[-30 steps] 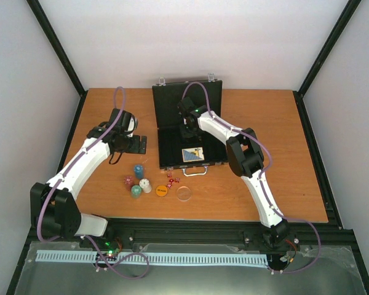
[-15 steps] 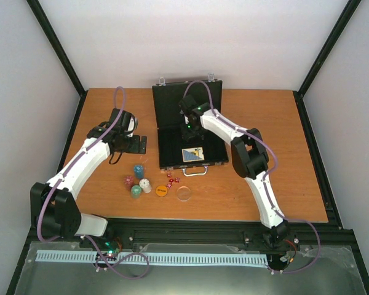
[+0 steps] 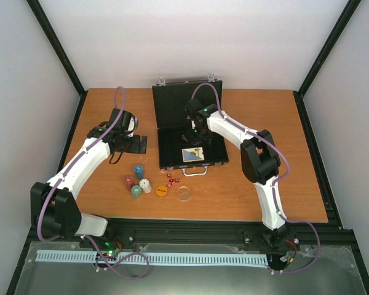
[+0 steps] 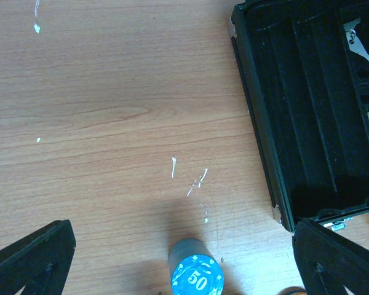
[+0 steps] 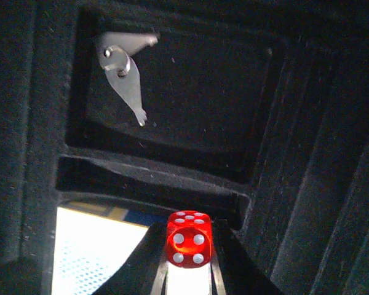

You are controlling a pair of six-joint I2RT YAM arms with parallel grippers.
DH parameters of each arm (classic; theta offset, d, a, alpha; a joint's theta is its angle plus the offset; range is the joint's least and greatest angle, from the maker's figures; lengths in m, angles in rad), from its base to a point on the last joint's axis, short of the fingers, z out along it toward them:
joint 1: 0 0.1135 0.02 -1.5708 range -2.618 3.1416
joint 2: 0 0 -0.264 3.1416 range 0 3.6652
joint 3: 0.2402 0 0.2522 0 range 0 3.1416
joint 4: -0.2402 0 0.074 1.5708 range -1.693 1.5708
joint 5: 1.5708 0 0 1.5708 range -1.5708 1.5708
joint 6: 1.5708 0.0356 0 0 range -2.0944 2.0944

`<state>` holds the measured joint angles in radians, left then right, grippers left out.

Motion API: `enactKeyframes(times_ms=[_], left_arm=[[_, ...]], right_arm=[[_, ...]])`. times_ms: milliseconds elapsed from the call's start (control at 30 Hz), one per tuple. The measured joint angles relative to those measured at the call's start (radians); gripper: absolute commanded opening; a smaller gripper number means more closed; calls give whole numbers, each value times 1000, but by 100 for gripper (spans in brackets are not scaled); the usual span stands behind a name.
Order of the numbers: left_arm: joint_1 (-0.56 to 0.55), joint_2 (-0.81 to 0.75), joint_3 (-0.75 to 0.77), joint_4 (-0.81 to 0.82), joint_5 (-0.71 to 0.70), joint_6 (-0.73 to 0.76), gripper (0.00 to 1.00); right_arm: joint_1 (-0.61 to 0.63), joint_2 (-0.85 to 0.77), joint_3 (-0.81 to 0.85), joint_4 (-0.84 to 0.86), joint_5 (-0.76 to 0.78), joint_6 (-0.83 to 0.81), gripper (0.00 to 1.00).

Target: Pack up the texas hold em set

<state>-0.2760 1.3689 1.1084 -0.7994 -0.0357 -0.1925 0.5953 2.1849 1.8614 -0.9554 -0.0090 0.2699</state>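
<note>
The black briefcase (image 3: 172,144) lies open at the table's middle back, its lid (image 3: 178,104) leaning away. The blue-yellow card deck (image 3: 193,154) rests in its near compartment. My right gripper (image 3: 195,131) hovers inside the case, shut on a red die (image 5: 189,241) just above the deck (image 5: 92,252). My left gripper (image 3: 135,144) stands open left of the case, above the table. Below it is the blue chip stack (image 4: 197,279), between its wide-spread fingers (image 4: 34,258). In front of the case sit red (image 3: 128,181), green (image 3: 136,191) and white (image 3: 146,185) stacks, loose red dice (image 3: 171,179), the orange disc (image 3: 162,190) and the clear disc (image 3: 184,193).
The case's left edge and chip grooves (image 4: 307,123) fill the right of the left wrist view. A small silver metal piece (image 5: 123,67) lies in the square compartment beyond the die. Bare wood (image 3: 277,153) stretches right of the case, and black frame rails border the table.
The right arm has shifted slightly to the right over the case, still holding the die. The left arm has not moved.
</note>
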Motion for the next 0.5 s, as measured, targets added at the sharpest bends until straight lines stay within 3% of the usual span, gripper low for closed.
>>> enactKeyframes(times_ms=[500], left_arm=[[0,2,0,0,2,3,100]], right_arm=[[0,28,-46,13,29,17,3]])
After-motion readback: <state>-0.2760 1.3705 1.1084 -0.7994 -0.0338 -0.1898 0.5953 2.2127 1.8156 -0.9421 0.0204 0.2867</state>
